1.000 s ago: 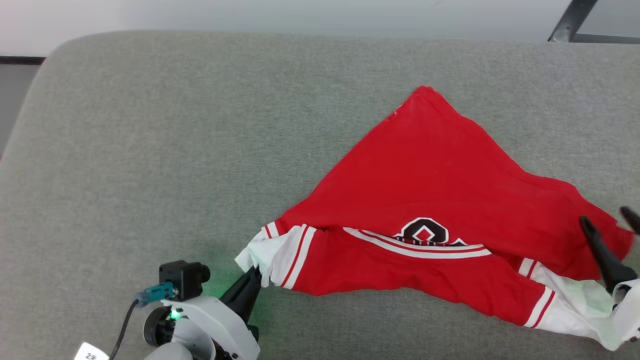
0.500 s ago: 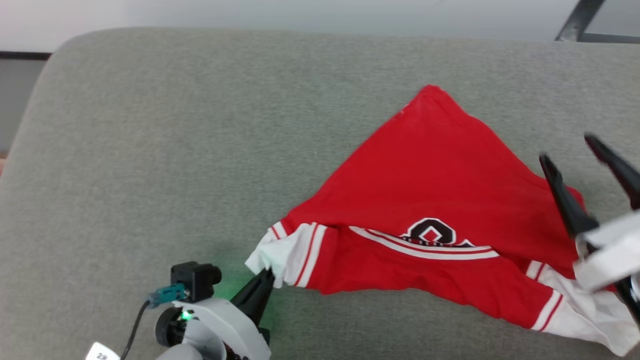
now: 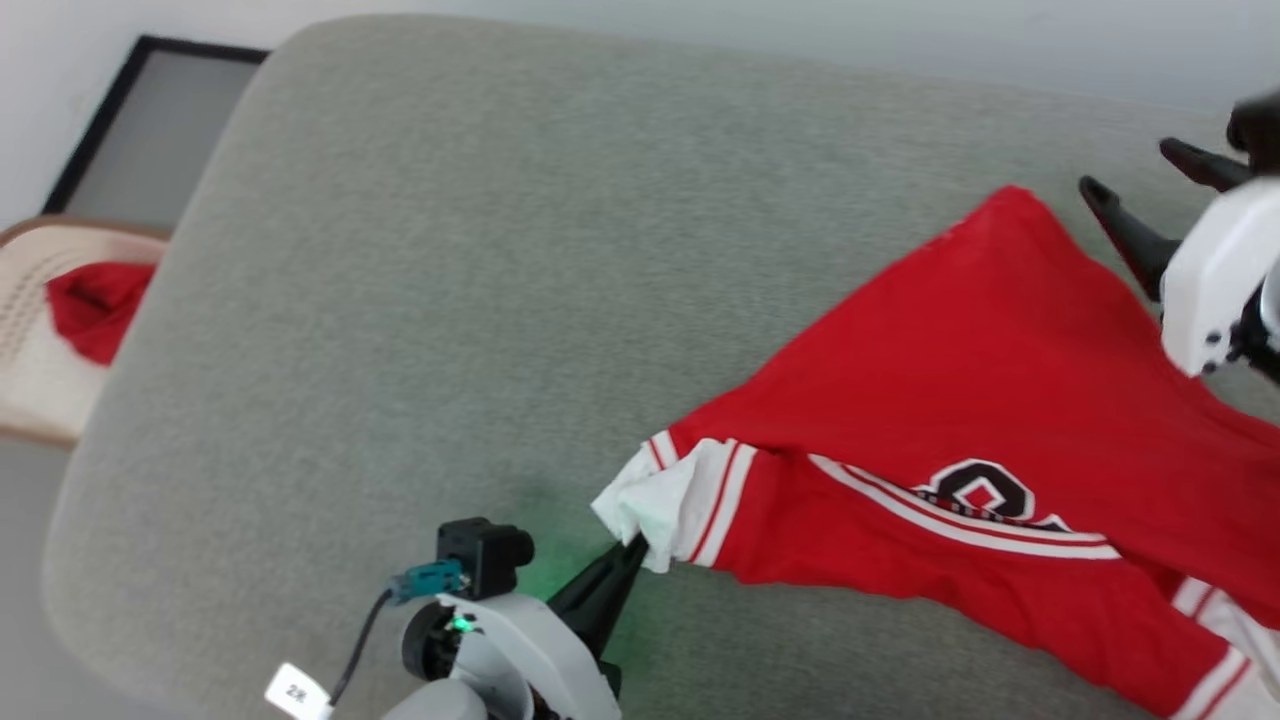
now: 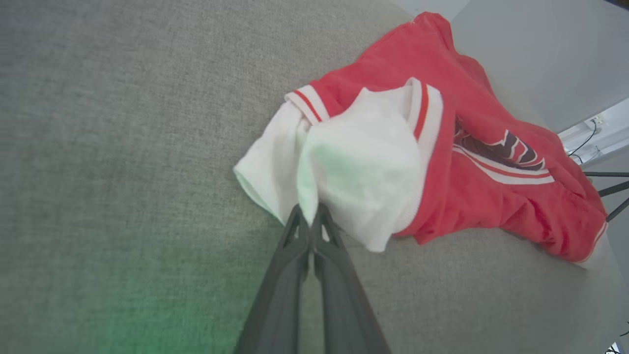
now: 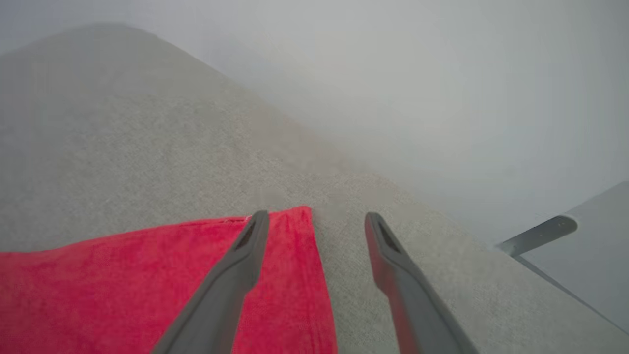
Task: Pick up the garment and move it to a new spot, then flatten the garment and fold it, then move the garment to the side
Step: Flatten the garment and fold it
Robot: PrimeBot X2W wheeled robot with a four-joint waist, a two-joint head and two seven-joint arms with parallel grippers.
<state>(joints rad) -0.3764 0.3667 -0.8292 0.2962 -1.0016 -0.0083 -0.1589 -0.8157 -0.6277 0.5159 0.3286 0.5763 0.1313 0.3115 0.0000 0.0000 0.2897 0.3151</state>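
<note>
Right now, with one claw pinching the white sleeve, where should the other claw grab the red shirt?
Probably the far pointed corner of the garment, approached from the robot's right. It lies flat on the grey surface as a thin tip, and the open right gripper straddles its edge. The left gripper is shut on the sleeve.

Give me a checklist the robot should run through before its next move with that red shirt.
1. Left gripper shut on the white sleeve end: ok.
2. Right gripper open, ready to grasp: ok.
3. Right gripper lined up with the garment at its far corner: ok, one finger is over the cloth and the other over the grey surface.
4. Right gripper low enough to pinch the cloth: not ok, it is still well above it.
5. Garment lying flat: not ok, it is folded over itself and the sleeve is bunched.
6. Whole garment on the grey surface: cannot tell, the head view cuts it off.
</note>
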